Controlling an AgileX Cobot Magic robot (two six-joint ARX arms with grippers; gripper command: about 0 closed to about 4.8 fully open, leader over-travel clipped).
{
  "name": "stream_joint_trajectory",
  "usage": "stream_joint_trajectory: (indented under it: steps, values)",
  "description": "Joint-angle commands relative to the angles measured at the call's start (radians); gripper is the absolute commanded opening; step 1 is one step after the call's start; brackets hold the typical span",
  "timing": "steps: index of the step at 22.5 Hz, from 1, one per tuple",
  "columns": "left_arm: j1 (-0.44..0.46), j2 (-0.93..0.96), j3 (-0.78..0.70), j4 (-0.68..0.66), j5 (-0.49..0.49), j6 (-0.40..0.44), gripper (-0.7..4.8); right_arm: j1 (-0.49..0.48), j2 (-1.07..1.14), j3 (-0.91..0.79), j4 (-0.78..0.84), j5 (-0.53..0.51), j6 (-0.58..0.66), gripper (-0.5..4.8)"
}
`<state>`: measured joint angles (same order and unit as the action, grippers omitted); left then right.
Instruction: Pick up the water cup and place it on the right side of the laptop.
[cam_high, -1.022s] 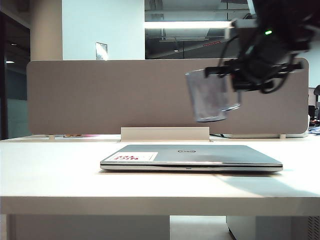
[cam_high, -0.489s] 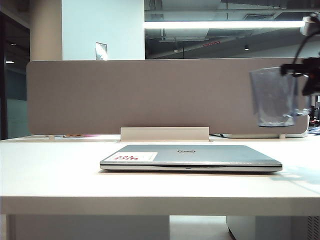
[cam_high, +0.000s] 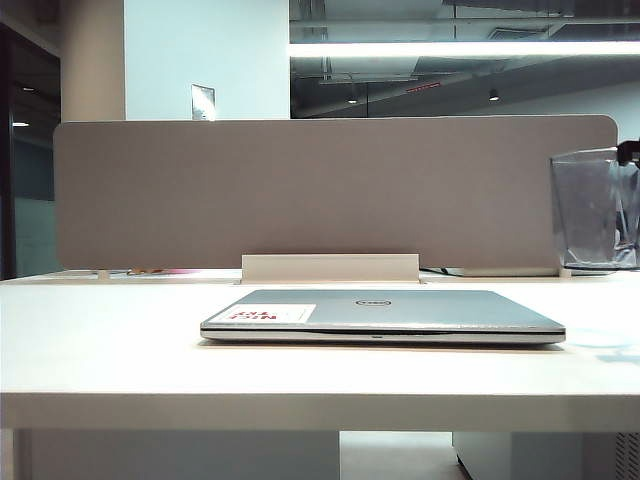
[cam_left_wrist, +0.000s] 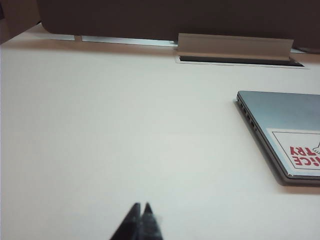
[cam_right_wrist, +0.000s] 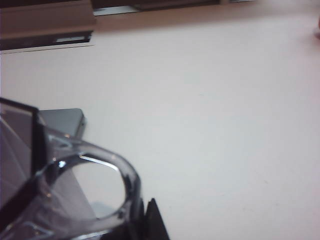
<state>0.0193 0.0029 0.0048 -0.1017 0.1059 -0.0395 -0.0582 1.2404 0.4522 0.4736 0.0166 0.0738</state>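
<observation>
Exterior low, frontal; wrists overhead (all share laptop (cam_high: 382, 316)).

free: table (cam_right_wrist: 225, 100) R of laptop (cam_high: 385, 312) | block: divider (cam_high: 330, 190) behind

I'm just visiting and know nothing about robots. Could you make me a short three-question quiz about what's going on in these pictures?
1. True or false: the water cup stands on the laptop.
2. Which gripper holds the cup?
3. The laptop's lid is: A open, B closed.

Key:
1. False: it hangs in the air, right of the laptop.
2. The right gripper, at the exterior view's right edge; the left gripper is shut, empty, over bare table.
3. B.
</observation>
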Motion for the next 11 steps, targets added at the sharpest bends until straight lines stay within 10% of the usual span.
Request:
stream_joint_trajectory:
  steps: [1,11]
  values:
    - [0.000,0.001,0.003,-0.005,0.008,-0.002,-0.04,-0.013,0.028,0.001,0.061,-0.022,-0.001,-0.03]
    - [0.000,0.001,0.003,-0.006,0.015,-0.002,-0.03,-0.042,0.194,0.001,0.171,-0.101,-0.057,-0.03]
